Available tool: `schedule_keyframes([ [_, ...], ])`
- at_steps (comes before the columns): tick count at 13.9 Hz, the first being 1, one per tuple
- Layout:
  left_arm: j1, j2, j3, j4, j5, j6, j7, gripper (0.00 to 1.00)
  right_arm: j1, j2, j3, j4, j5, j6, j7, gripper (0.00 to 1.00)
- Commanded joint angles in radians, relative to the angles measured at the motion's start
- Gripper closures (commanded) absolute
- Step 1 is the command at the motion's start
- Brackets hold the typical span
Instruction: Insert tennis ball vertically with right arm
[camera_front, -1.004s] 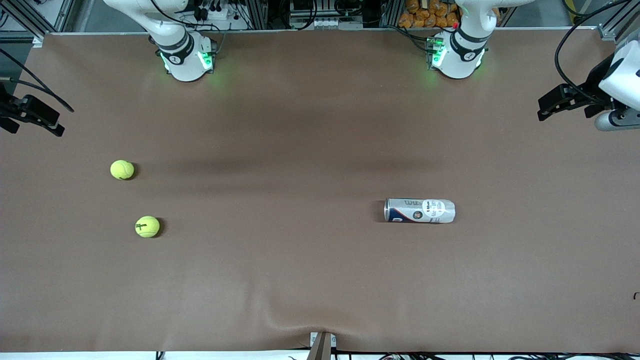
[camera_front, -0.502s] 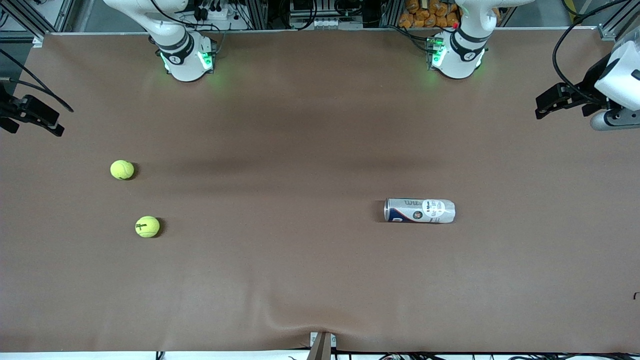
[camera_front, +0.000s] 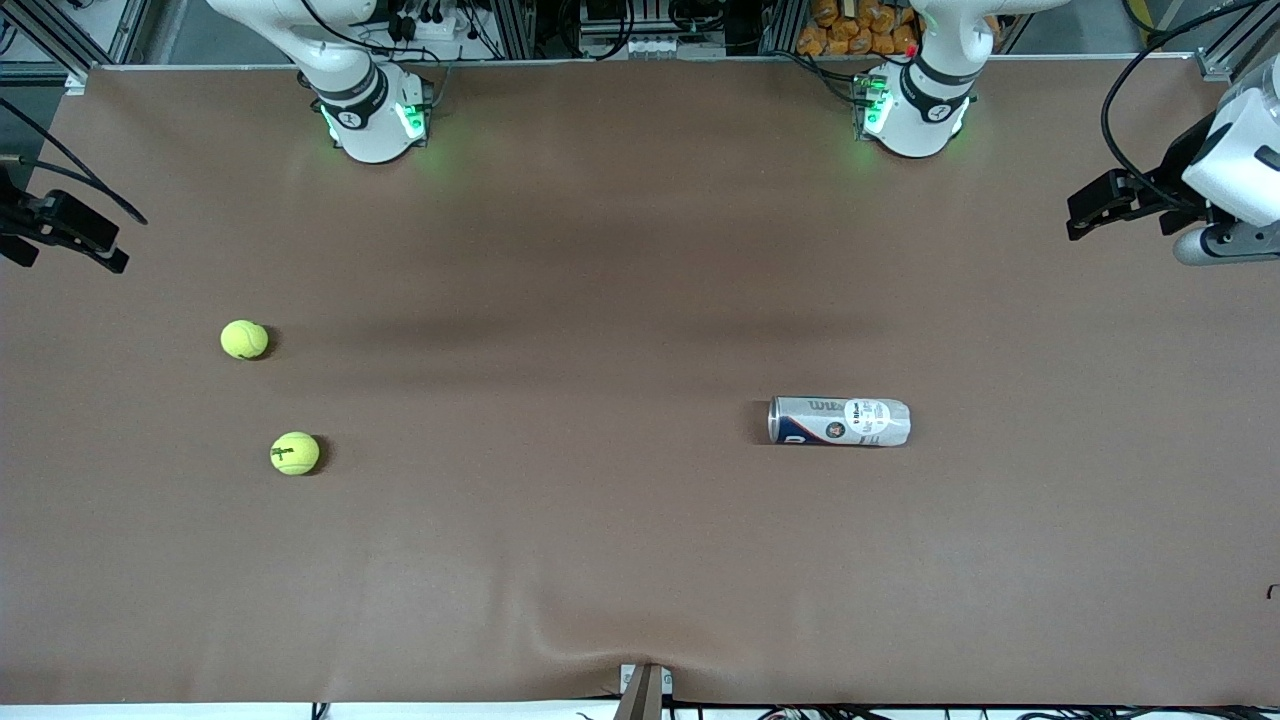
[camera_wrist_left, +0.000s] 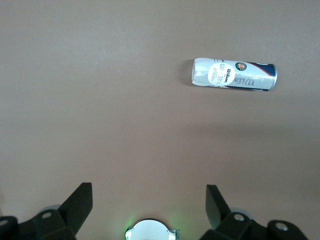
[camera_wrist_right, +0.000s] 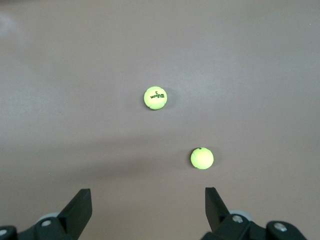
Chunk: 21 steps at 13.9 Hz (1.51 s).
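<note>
Two yellow tennis balls lie on the brown table toward the right arm's end. One ball (camera_front: 244, 340) (camera_wrist_right: 202, 158) is farther from the front camera. The other ball (camera_front: 295, 453) (camera_wrist_right: 155, 97) is nearer and shows black print. A white tennis ball can (camera_front: 838, 421) (camera_wrist_left: 233, 74) lies on its side toward the left arm's end. My right gripper (camera_front: 75, 250) (camera_wrist_right: 148, 197) hangs open and empty over the table's edge at its end, apart from both balls. My left gripper (camera_front: 1085, 210) (camera_wrist_left: 149, 192) hangs open and empty over the table's edge at its own end, well away from the can.
The two arm bases (camera_front: 370, 115) (camera_front: 910, 110) stand along the table's back edge. A small bracket (camera_front: 645, 690) juts from the front edge at the middle, where the brown table cover (camera_front: 600, 560) wrinkles.
The left arm's hand has shifted slightly inward over the table's end. The right arm, both balls and the can have not moved.
</note>
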Motion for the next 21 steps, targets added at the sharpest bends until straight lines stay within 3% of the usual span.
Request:
schedule_keyframes([
  [1, -0.004, 0.028, -0.014, 0.019, 0.0, -0.01, 0.014, 0.0, -0.004, 0.005, 0.0, 0.012, 0.012, -0.008, -0.01, 0.0],
  [5, -0.013, 0.072, -0.034, 0.022, 0.011, 0.01, 0.014, 0.0, -0.004, 0.005, 0.0, 0.012, 0.012, -0.01, -0.01, 0.0],
  [11, -0.019, 0.146, -0.152, 0.016, 0.117, 0.033, 0.037, 0.0, -0.006, 0.005, 0.0, 0.012, 0.012, -0.008, -0.01, 0.0],
  [16, -0.006, 0.192, -0.154, -0.031, 0.156, 0.031, 0.204, 0.0, -0.006, 0.005, 0.0, 0.012, 0.012, -0.011, -0.01, 0.0],
  [21, -0.041, 0.203, -0.171, -0.11, 0.305, 0.034, 0.25, 0.0, -0.009, 0.005, 0.0, 0.012, 0.012, -0.013, -0.01, 0.0],
])
